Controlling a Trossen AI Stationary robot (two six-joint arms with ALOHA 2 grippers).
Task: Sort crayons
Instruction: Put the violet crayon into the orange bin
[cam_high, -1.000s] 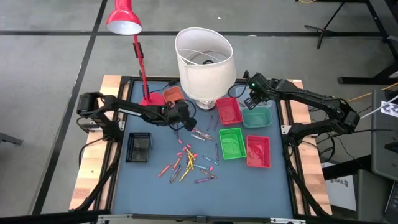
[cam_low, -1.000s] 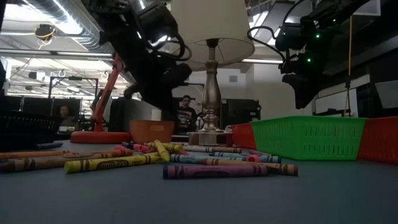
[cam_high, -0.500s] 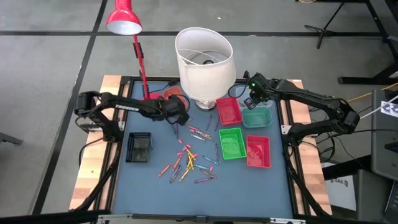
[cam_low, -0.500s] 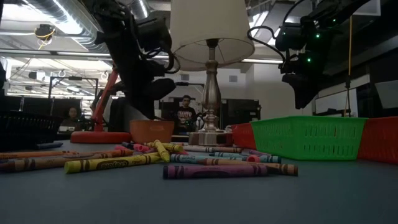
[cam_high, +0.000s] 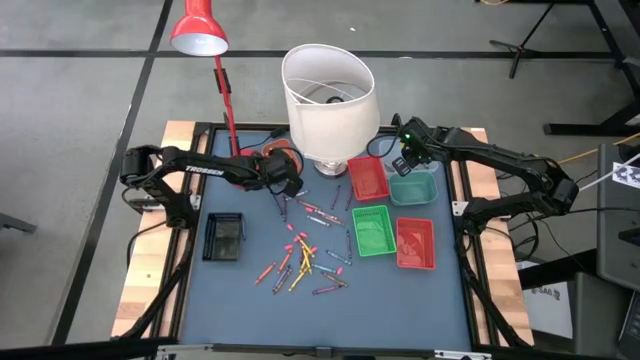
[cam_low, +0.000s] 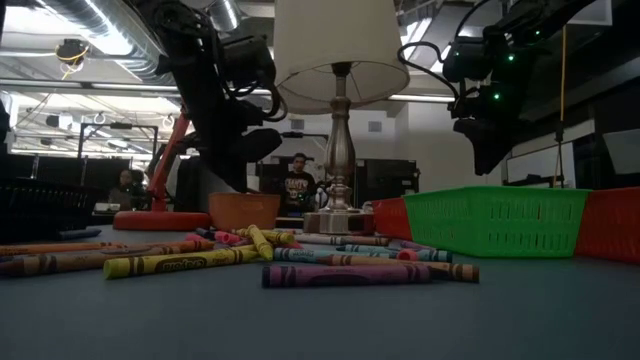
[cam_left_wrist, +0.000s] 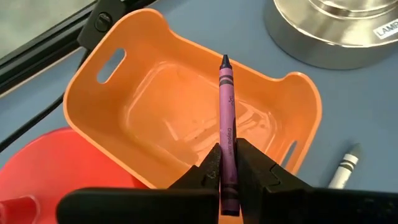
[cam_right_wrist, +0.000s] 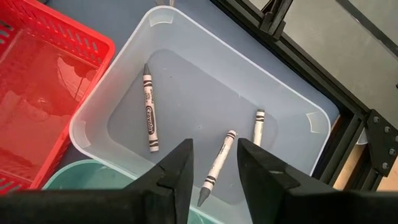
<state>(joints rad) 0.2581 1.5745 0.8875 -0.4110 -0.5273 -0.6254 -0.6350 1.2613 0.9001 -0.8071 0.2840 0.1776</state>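
My left gripper (cam_left_wrist: 228, 152) is shut on a purple crayon (cam_left_wrist: 227, 112) above the orange tray (cam_left_wrist: 161, 106), which stands at the far left beside the red lamp base (cam_high: 245, 158). In the high view the left gripper (cam_high: 288, 182) is just near of that tray. Several loose crayons (cam_high: 305, 255) lie flat on the blue mat in the middle. My right gripper (cam_right_wrist: 214, 158) hangs open over a clear tray (cam_right_wrist: 186, 28) holding three grey crayons (cam_right_wrist: 149, 112); its fingers touch nothing. My left gripper pinches the purple crayon's rear half (cam_left_wrist: 229, 180) between its two fingers. The crayon runs along the fingers and sticks out past their tips, its pointed end (cam_left_wrist: 224, 60) leading. The fingers slant down from the near left. The crayon is lifted clear, over the orange tray.
A white-shaded table lamp (cam_high: 328, 95) stands at the far middle, a red desk lamp (cam_high: 200, 30) at the far left. Red (cam_high: 367, 180), green (cam_high: 373, 230), red (cam_high: 414, 243) and teal (cam_high: 412, 190) trays stand on the right, a black tray (cam_high: 223, 237) on the left.
My left gripper has carried the purple crayon toward the table's far left, from over the mat to over the orange tray, tipping as it went. It stays shut on the crayon.
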